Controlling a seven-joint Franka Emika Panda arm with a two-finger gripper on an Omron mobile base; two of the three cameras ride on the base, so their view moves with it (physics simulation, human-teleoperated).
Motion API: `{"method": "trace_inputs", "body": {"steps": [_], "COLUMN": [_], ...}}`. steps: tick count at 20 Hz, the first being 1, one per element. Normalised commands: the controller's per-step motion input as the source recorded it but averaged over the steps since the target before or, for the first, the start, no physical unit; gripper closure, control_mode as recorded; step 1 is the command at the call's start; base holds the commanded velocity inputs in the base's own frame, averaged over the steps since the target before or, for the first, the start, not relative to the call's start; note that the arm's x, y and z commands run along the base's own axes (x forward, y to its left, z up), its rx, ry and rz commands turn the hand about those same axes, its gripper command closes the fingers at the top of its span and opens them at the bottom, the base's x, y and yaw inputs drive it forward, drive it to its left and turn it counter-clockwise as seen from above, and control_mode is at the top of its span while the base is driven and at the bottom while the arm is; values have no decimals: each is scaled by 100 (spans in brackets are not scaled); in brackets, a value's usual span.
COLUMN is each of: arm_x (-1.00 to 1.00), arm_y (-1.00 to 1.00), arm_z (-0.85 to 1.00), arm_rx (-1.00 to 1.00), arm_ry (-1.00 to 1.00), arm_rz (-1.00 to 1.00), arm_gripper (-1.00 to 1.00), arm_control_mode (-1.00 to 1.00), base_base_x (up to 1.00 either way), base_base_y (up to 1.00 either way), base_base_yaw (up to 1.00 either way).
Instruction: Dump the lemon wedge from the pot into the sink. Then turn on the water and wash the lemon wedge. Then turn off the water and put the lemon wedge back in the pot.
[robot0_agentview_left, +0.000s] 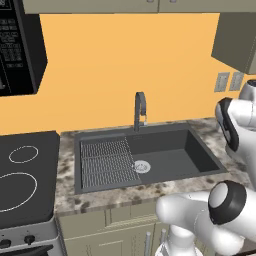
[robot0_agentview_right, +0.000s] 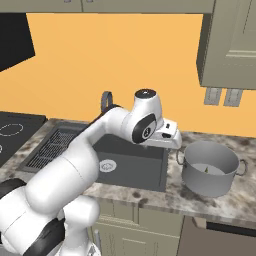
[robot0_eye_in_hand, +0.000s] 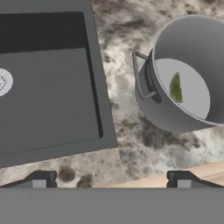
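Sitting upright on the speckled stone counter (robot0_agentview_right: 150, 197) is the wide grey metal pot (robot0_agentview_right: 210, 170), just beside the right rim of the dark grey rectangular sink (robot0_agentview_right: 130, 167) and not touching it. In the hand view the pot lands around 2 o'clock, with its small wire side handle (robot0_eye_in_hand: 141, 81) pointing back toward the basin at 9 o'clock. That tiny yellow-green lemon wedge (robot0_eye_in_hand: 175, 87) is lying flat on the pot's floor, pretty much mid-bottom.

The white arm's two-finger gripper (robot0_eye_in_hand: 110, 180) hangs over the strip of counter between sink and pot, jaws spread wide with nothing between them, so no grip on anything.

From the left base view, the sink has a ribbed wire grid (robot0_agentview_left: 106, 162) over its left half, the round silver drain (robot0_agentview_left: 141, 166) near centre, and the slim dark arched faucet (robot0_agentview_left: 139, 110) at 12 o'clock behind the basin. No stream from the spout that I can see
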Motion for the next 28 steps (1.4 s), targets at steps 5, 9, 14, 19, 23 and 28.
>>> {"method": "trace_inputs", "body": {"steps": [5,9,14,19,23,28], "arm_x": [22,23,25,29,34,27], "arm_y": [-20,-21,-20,-15,-11,-15], "arm_z": [-25,-20,-16,-17,-16,-12], "arm_rx": [-4,-4,-3,0,0,0], "arm_ry": [3,1,0,0,1,0], "arm_rz": [0,0,0,0,0,0], "arm_gripper": [-100,-100,-100,-100,-100,-100], "arm_control_mode": [-100,-100,-100,-100,-100,-100], "base_base_x": [0,0,0,0,0,0], "base_base_y": [0,0,0,0,0,0], "base_base_yaw": [0,0,0,0,0,0]}}
